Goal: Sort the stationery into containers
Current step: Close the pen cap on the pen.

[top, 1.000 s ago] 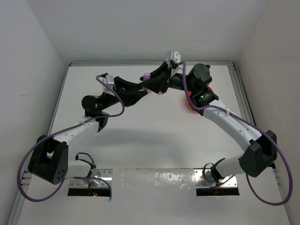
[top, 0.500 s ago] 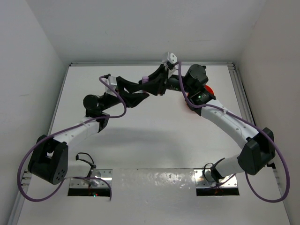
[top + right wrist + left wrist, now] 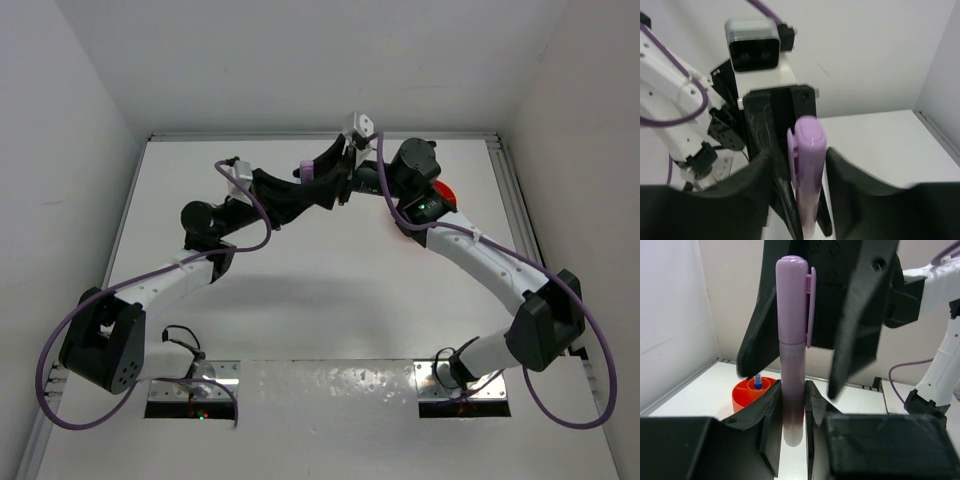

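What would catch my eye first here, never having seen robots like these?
A lilac pen is held in mid-air over the far middle of the table, with both grippers on it. The left gripper clamps its uncapped end, while the right gripper straddles the cap with its jaws apart. Nearby, under the right arm, an orange tub holds a blue bottle.

no readable text, labels or numbers

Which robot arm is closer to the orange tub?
Right. The right arm has its wrist over the orange tub, covering most of it. The left arm reaches in from the tub's left and stops short of it.
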Available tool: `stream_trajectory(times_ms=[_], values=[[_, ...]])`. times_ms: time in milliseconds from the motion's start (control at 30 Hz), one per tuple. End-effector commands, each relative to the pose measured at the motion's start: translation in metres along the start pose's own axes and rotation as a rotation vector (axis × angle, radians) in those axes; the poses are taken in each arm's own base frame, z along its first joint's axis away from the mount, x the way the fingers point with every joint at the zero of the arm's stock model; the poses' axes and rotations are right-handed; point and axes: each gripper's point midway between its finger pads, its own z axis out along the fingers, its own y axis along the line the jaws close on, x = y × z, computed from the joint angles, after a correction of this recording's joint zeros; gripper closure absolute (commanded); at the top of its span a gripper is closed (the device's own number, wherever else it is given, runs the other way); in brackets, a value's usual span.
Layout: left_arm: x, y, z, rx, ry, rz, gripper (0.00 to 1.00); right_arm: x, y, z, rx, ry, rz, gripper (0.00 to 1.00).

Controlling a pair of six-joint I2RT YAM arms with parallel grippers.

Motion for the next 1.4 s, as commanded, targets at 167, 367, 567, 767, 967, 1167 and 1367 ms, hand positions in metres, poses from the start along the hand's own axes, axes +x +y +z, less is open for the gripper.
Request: stream_trajectory(times_ms=[167, 367, 567, 767, 967, 1167, 1367], values=[[-0.032, -0.003, 0.005, -0.005, -0.104, 0.064, 1.0, -0.01, 0.002, -0.01, 0.013, 0.018, -0.006, 0.26], [-0.025, -0.003, 0.002, -0.007, -0.083, 0.064, 1.0, -0.042, -0.002, -0.023, 0.084, -0.006, -0.072, 0.26], [-0.022, -0.006, 0.002, 0.009, -0.072, 0.066, 1.0, -0.06, -0.009, -0.017, 0.076, 0.006, -0.098, 0.28], [-0.021, -0.006, 0.002, 0.006, -0.07, 0.065, 1.0, -0.066, -0.008, -0.007, 0.022, -0.012, -0.073, 0.41], [-0.024, -0.005, 0.003, 0.004, -0.077, 0.08, 1.0, -0.062, -0.01, -0.004, 0.017, -0.006, -0.051, 0.48], [-0.024, -0.004, 0.004, 0.009, -0.073, 0.076, 1.0, -0.056, -0.012, -0.003, 0.013, -0.009, -0.029, 0.7], [-0.035, -0.002, 0.006, -0.008, -0.111, 0.086, 1.0, -0.045, -0.011, -0.005, 0.006, 0.004, -0.014, 1.0]])
